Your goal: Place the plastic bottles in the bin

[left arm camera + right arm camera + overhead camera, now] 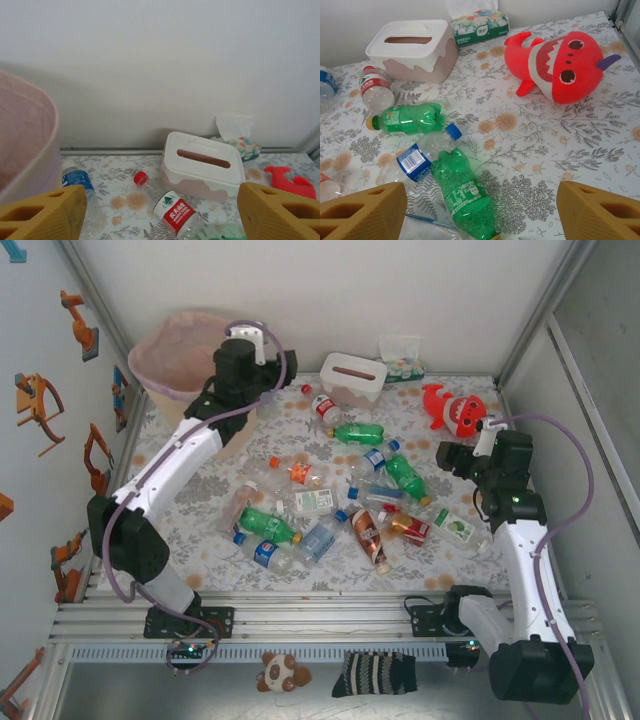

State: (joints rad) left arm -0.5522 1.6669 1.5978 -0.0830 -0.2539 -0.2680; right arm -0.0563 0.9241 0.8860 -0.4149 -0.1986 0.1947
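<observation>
Several plastic bottles lie scattered over the middle of the flowered table (200, 470), among them a green one (267, 523). The bin (150, 365), beige with a pink liner, stands in the back left corner. Beside it hangs my left gripper (162, 200), open and empty, above a clear red-label bottle (175, 212); a blue-label bottle (77, 180) lies against the bin wall (25, 145). My right gripper (481, 200) is open over a green bottle (462, 192) that touches a clear blue-cap bottle (420, 160). Another green bottle (407, 119) lies further back.
A white tissue box (353, 378) and a soft tissue pack (402, 358) sit at the back wall. A red shark plush (450, 410) lies at the back right. Below the front rail lie a striped sock (375, 672) and a small plush toy (280, 672).
</observation>
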